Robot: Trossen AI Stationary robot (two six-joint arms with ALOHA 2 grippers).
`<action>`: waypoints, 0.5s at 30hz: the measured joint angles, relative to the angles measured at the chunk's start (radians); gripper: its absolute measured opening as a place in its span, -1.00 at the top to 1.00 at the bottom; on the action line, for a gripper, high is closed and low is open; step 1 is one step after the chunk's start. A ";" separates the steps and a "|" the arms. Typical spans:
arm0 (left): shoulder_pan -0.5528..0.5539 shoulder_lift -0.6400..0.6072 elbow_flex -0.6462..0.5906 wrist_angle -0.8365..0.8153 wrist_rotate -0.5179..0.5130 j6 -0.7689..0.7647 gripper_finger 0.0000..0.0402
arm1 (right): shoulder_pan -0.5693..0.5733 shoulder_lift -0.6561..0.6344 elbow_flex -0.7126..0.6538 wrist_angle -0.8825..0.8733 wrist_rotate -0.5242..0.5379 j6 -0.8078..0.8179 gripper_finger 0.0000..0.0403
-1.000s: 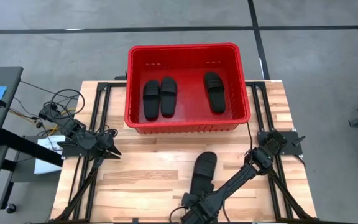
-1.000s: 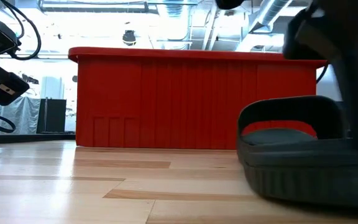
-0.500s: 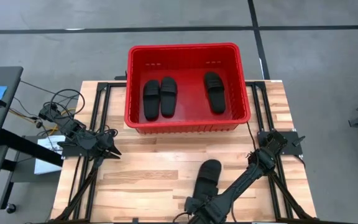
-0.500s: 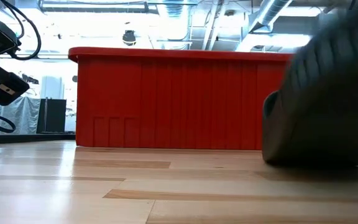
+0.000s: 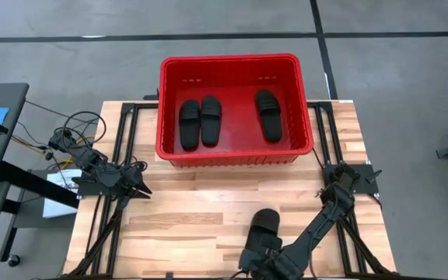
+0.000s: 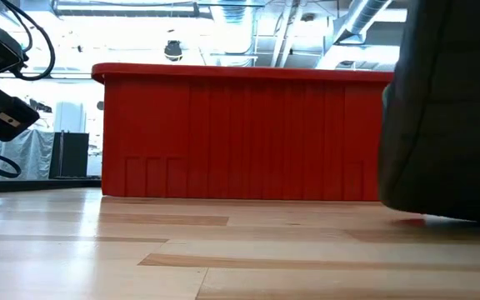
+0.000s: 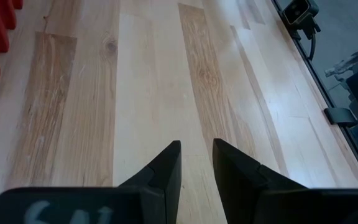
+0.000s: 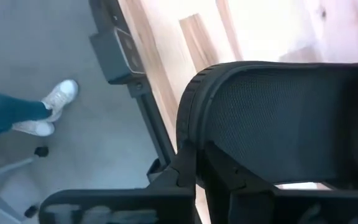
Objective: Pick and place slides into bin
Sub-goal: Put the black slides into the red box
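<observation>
The red bin (image 5: 235, 158) stands at the table's far middle and holds three black slides (image 5: 190, 124) (image 5: 211, 120) (image 5: 268, 115) lying flat on its floor. The fourth black slide (image 5: 264, 231) is near the table's near edge, right of centre. My right gripper (image 5: 257, 260) is shut on it. In the low view this slide (image 6: 448, 108) fills the right side, in front of the bin (image 6: 223, 133). My left gripper (image 5: 141, 190) waits at the table's left, its fingers (image 7: 166, 165) a narrow gap apart and empty. My right gripper holds the slide by the rim of its near end (image 8: 191, 134), pinched between the two fingers (image 8: 188, 171). The fingers come down from above. The slide is tipped up, its near end raised; its lower edge (image 6: 423, 218) shows just above the table top.
Bare wooden table lies between the bin and the near edge. Black frame rails (image 5: 123, 148) and cables (image 5: 76, 128) run along the left side, and rails (image 5: 325, 140) along the right. A person's legs with white shoes (image 8: 48, 106) show on the floor beyond the table edge.
My right gripper has drawn the slide toward the table's near edge and a little right, and raised it. The slide lay flat on the table a second ago; now it is tipped up and looks shorter from above.
</observation>
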 joint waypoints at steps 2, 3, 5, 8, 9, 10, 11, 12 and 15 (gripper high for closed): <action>0.000 0.000 0.000 0.000 0.000 0.000 0.60 | 0.002 -0.021 0.000 0.000 0.017 0.006 1.00; 0.000 0.000 0.000 0.000 0.000 0.000 0.60 | 0.004 -0.032 0.000 0.000 0.025 0.011 1.00; 0.000 0.000 0.000 0.000 0.000 0.000 0.60 | 0.006 -0.050 0.000 -0.001 0.047 0.012 1.00; 0.000 0.000 0.000 0.000 0.000 0.000 0.60 | 0.005 -0.081 0.000 -0.001 0.084 0.012 1.00; 0.000 0.000 0.000 0.000 0.000 0.000 0.60 | 0.005 -0.092 0.000 -0.001 0.096 0.012 1.00; 0.000 0.000 0.000 0.000 0.000 0.000 0.60 | 0.005 -0.104 0.000 -0.002 0.108 0.011 1.00; 0.000 0.000 0.000 0.000 0.000 0.000 0.60 | 0.005 -0.113 0.000 -0.002 0.119 0.008 1.00; 0.000 0.000 0.000 0.000 0.000 0.000 0.60 | 0.004 -0.122 0.000 -0.002 0.131 0.001 1.00; 0.000 0.000 0.000 0.000 0.000 0.000 0.60 | 0.004 -0.149 0.000 -0.001 0.155 -0.011 1.00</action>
